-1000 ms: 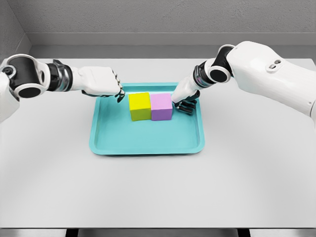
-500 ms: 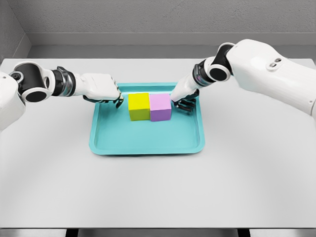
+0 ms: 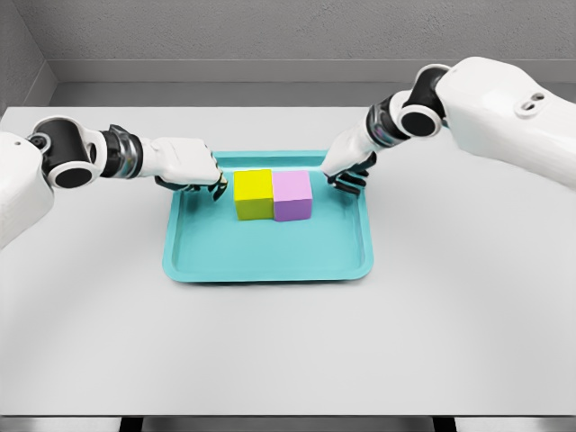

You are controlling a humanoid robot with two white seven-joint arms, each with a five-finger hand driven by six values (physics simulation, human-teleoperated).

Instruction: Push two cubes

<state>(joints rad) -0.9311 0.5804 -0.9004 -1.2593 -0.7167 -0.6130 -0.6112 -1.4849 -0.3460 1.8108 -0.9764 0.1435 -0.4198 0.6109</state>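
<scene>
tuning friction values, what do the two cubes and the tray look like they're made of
Yellow cube and purple cube: flat, even colour with no gloss or grain, probably matte plastic or painted wood. Teal tray: smooth with a rounded raised rim and a soft sheen, likely moulded plastic. As simulator renders, these stay guesses.

We see a pale grey table [image 3: 288, 351] w/ a smooth matte top, filling most of the view. Behind it a grey textured wall [image 3: 297, 27] meets a darker floor strip. Light is soft & even, shadows faint.
</scene>
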